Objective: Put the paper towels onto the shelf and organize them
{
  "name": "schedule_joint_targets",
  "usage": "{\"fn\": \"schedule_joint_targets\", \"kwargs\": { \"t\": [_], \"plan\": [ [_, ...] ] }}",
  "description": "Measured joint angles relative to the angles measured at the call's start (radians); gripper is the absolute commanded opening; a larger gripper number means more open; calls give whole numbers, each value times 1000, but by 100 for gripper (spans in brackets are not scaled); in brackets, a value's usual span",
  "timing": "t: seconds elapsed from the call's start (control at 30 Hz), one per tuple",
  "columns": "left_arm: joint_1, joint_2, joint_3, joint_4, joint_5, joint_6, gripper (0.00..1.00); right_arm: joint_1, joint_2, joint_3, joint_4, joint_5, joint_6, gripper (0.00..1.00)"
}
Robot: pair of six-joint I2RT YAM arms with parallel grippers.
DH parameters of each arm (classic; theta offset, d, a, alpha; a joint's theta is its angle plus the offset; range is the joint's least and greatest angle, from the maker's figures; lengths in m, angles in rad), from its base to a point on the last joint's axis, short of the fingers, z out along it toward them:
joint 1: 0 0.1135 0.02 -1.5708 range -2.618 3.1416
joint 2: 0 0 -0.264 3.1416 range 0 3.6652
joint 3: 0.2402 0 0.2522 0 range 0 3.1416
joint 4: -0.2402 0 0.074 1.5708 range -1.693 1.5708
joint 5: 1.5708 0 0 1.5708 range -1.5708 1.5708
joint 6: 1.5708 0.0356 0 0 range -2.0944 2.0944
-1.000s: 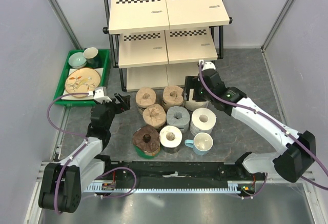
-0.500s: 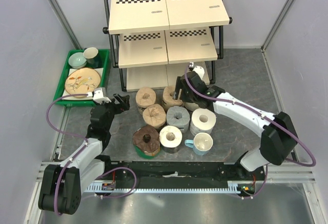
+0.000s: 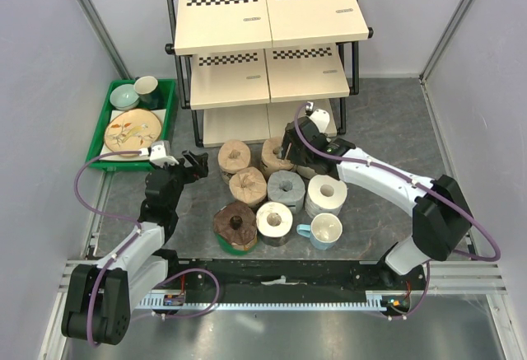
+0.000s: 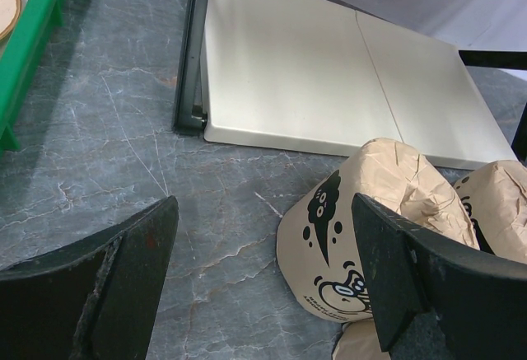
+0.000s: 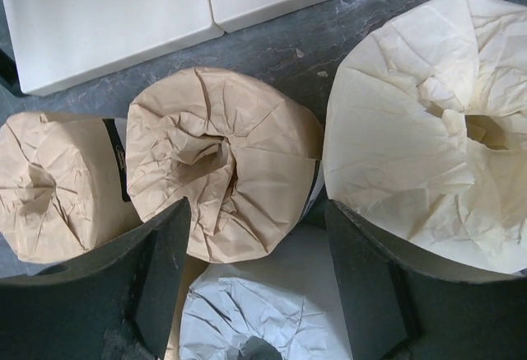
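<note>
– Tan paper, crumpled into the core: the back-row tan roll [image 5: 222,175] is framed by the right gripper [image 5: 257,220]. Is a grip made?
– Cannot be told. The jaws are set part-way. One finger [image 5: 156,278] is at the roll's left flank and the other is in the gap beside the cream roll [image 5: 420,121]. Whether the paper is pressed is not shown.
– Step in hand?
– A pick is judged to be in hand, likely the first of the lot. No roll is seen on the shelf [image 3: 268,14]. The paper towels [image 3: 272,191] are all clustered on the grey table [image 3: 387,121], just in front of the bottom board.
– Left gripper [image 4: 263,212]?
– Held wide, nothing in it. It is low over the table beside the left tan roll [image 4: 362,228], which has a cartoon printed on its wrap.
– What is called for next?
– A firm squeeze is wanted, then a straight lift. That way the close-packed neighbours, the left tan roll and the grey roll [image 5: 247,319], are not dragged. The roll must then be carried in under the upper boards and set well back on a tier, with room left for the rest.
– Hazards?
– The soft wrapping may be crushed, or the hold lost. The mug [image 3: 327,230] and the green tray [image 3: 111,125] are to be left alone.
</note>
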Motion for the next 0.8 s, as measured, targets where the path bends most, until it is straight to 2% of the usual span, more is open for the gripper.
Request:
{"fn": "schedule_joint_targets", "kwargs": {
  "t": [0.8],
  "plan": [
    [0,-3,-5,13,-3,0,93,1,83,7,14,18,66,69]
  ]
}}
